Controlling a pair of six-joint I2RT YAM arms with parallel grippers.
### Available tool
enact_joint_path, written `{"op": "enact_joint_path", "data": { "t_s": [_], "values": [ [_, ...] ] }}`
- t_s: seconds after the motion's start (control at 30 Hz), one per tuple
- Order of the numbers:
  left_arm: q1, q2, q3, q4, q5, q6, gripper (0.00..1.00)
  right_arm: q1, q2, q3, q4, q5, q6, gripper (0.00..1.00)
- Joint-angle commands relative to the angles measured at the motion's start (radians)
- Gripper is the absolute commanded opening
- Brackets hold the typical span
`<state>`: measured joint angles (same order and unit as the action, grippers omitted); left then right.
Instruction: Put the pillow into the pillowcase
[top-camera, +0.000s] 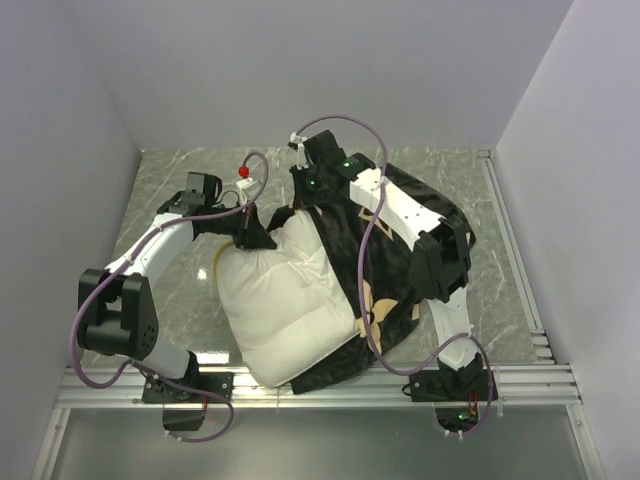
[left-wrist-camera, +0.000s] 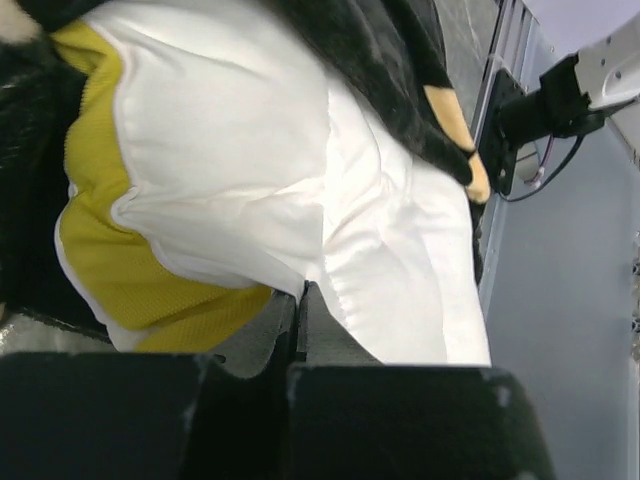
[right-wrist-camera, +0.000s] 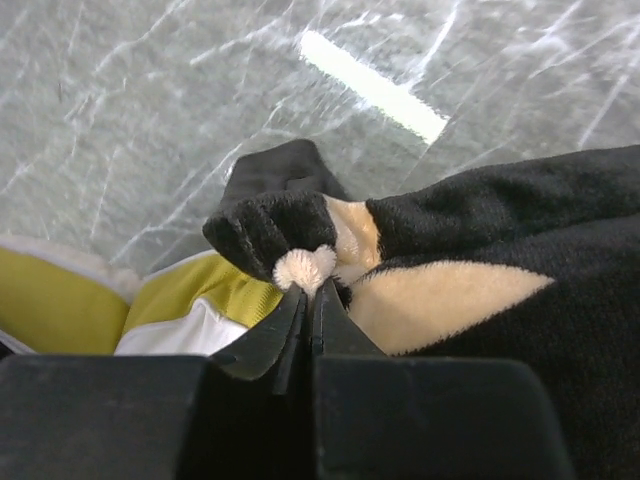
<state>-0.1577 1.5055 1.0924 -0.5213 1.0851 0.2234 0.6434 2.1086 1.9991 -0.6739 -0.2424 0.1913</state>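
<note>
The pillow (top-camera: 285, 305) is pictured lying partly inside the pillowcase (top-camera: 400, 240) on a marbled table (top-camera: 180, 180). The left gripper (left-wrist-camera: 302, 295) is pressed shut on the pillow's edge, with the yellow band (left-wrist-camera: 110, 260) just left of its fingertips. The right gripper (right-wrist-camera: 309, 290) is clamped on a bunched fold of the pillowcase's rim, the black fabric spread to the right of its tips

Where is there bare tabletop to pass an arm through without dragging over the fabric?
Free: the far table strip behind the pillowcase, and the right strip between pillowcase and rail. Crowded: centre, where pillow, left end effector and right end effector meet.
</note>
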Motion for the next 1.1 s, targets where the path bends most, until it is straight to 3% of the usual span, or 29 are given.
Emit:
{"op": "enact_joint_path", "data": {
  "t_s": [0.0, 0.03, 0.07, 0.1, 0.13, 0.17, 0.2, 0.23, 0.47, 0.57, 0.7, 0.73, 0.9, 1.07],
  "values": [
    [-0.023, 0.005, 0.049, -0.101, 0.078, 0.155, 0.0, 0.007, 0.02, 0.085, -0.001, -0.098, -0.016, 0.0],
    [-0.028, 0.007, 0.064, -0.123, 0.072, 0.198, 0.0, 0.007, 0.031, 0.093, -0.006, -0.106, -0.016, 0.0],
    [-0.031, 0.009, 0.076, -0.14, 0.067, 0.218, 0.0, 0.007, 0.036, 0.104, -0.009, -0.11, -0.021, 0.08],
    [-0.037, 0.013, 0.095, -0.155, 0.062, 0.237, 0.0, 0.009, 0.042, 0.121, -0.015, -0.115, -0.026, 0.3],
    [-0.037, 0.015, 0.103, -0.173, 0.062, 0.255, 0.0, 0.007, 0.051, 0.125, -0.019, -0.123, -0.03, 0.33],
    [-0.037, 0.015, 0.106, -0.18, 0.062, 0.26, 0.0, 0.007, 0.056, 0.13, -0.023, -0.129, -0.047, 0.29],
    [-0.039, 0.013, 0.11, -0.189, 0.062, 0.278, 0.0, 0.01, 0.068, 0.142, -0.029, -0.132, -0.049, 0.07],
    [-0.04, 0.01, 0.109, -0.184, 0.059, 0.278, 0.0, 0.007, 0.074, 0.15, -0.035, -0.114, -0.047, 0.0],
    [-0.043, -0.03, 0.07, -0.079, 0.047, 0.193, 0.0, 0.009, 0.036, 0.119, 0.002, -0.19, -0.029, 0.0],
    [-0.043, -0.041, 0.029, 0.128, 0.052, -0.003, 0.0, 0.007, -0.001, 0.119, 0.043, -0.326, 0.052, 0.0],
    [-0.054, -0.064, -0.026, 0.646, 0.073, -0.414, 0.0, 0.01, -0.086, 0.072, 0.219, -0.469, 0.235, 0.0],
    [-0.063, -0.061, -0.013, 0.677, 0.075, -0.444, 0.0, 0.012, -0.105, 0.057, 0.258, -0.483, 0.276, 0.0],
    [-0.098, -0.056, 0.104, 0.698, 0.098, -0.481, 0.0, 0.013, -0.241, -0.042, 0.55, -0.506, 0.549, 0.0],
    [-0.097, -0.085, 0.106, 0.549, 0.099, -0.357, 0.0, 0.015, -0.263, -0.011, 0.605, -0.56, 0.701, 0.0]
  ]
}}
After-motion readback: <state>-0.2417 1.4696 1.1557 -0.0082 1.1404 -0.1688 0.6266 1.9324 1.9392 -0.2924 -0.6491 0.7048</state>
